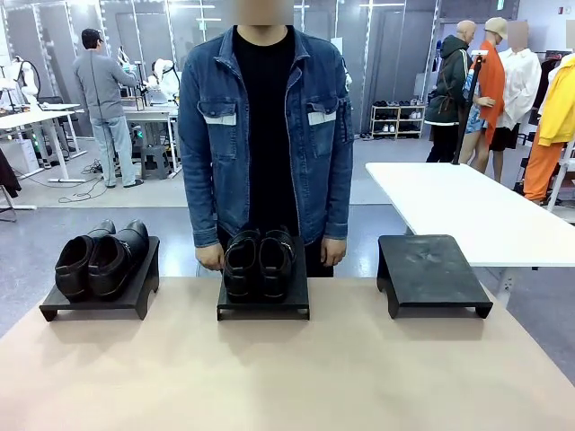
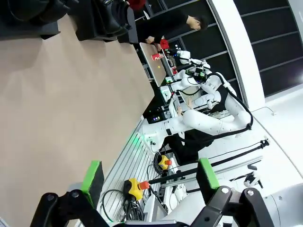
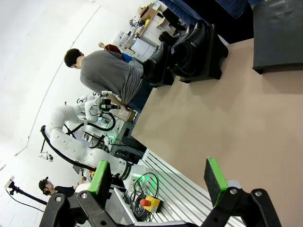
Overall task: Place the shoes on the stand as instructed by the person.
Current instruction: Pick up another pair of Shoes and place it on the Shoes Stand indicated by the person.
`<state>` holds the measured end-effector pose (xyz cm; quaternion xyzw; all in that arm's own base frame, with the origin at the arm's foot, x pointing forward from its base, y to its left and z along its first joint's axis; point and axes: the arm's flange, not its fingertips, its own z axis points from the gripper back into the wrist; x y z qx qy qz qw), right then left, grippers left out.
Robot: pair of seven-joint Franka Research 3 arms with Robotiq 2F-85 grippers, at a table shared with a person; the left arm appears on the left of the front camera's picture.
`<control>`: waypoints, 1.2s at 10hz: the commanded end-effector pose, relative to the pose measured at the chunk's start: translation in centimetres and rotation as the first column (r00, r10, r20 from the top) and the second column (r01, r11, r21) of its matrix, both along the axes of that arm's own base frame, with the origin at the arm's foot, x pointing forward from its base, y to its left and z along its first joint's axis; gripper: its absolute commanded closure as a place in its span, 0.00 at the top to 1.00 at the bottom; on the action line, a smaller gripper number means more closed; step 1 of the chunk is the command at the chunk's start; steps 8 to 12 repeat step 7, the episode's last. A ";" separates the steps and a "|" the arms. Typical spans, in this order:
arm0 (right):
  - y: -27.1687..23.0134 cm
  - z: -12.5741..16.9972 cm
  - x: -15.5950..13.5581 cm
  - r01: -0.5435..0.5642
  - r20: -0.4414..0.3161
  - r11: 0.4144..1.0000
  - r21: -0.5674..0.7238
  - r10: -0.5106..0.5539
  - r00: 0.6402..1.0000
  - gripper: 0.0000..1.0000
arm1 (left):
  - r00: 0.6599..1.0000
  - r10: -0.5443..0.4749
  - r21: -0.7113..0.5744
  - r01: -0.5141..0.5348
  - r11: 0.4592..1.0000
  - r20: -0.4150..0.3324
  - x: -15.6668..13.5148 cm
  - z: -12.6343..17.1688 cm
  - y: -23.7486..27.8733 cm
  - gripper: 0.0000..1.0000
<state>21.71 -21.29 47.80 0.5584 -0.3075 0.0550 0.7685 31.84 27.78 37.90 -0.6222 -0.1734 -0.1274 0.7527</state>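
Note:
One pair of glossy black shoes (image 1: 99, 260) sits on the left stand (image 1: 94, 303), and a second pair (image 1: 259, 262) on the middle stand (image 1: 262, 305). The right stand (image 1: 431, 269) has nothing on it. The person (image 1: 265, 117), in a blue denim jacket, stands behind the middle stand with both hands down near its far corners. My left gripper (image 2: 150, 175) is open over the table's near edge, with two stands carrying shoes (image 2: 102, 19) at the top left. My right gripper (image 3: 158, 178) is open too, far from the shoes (image 3: 194, 45) and the bare stand (image 3: 277, 38).
The tan table (image 1: 287, 377) has bare room in front of the three stands. A white table (image 1: 467, 206) stands to the right behind it. Other people and work tables are farther back. Cables and emergency-stop buttons (image 2: 135, 188) lie below the table's near edge.

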 end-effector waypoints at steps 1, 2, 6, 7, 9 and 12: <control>-0.2 0.2 -0.1 -0.003 0.023 1.000 0.004 0.003 1.000 1.00 | 1.000 0.010 0.015 -0.010 1.000 -0.002 -0.7 0.0 -0.5 1.00; -0.2 0.2 -0.1 -0.003 0.023 1.000 0.004 0.003 1.000 1.00 | 1.000 0.010 0.015 -0.010 1.000 -0.002 -0.7 0.0 -0.5 1.00; -0.2 0.2 -0.1 -0.003 0.023 1.000 0.004 0.003 1.000 1.00 | 1.000 0.010 0.015 -0.010 1.000 -0.002 -0.7 0.0 -0.5 1.00; -0.2 0.2 -0.1 -0.003 0.023 1.000 0.004 0.003 1.000 1.00 | 1.000 0.010 0.015 -0.010 1.000 -0.002 -0.7 0.0 -0.5 1.00; -0.2 0.2 -0.1 -0.003 0.023 1.000 0.004 0.003 1.000 1.00 | 1.000 0.010 0.015 -0.010 1.000 -0.002 -0.7 0.0 -0.5 1.00; -0.2 0.2 -0.1 -0.003 0.023 1.000 0.004 0.003 1.000 1.00 | 1.000 0.010 0.015 -0.010 1.000 -0.002 -0.7 0.0 -0.5 1.00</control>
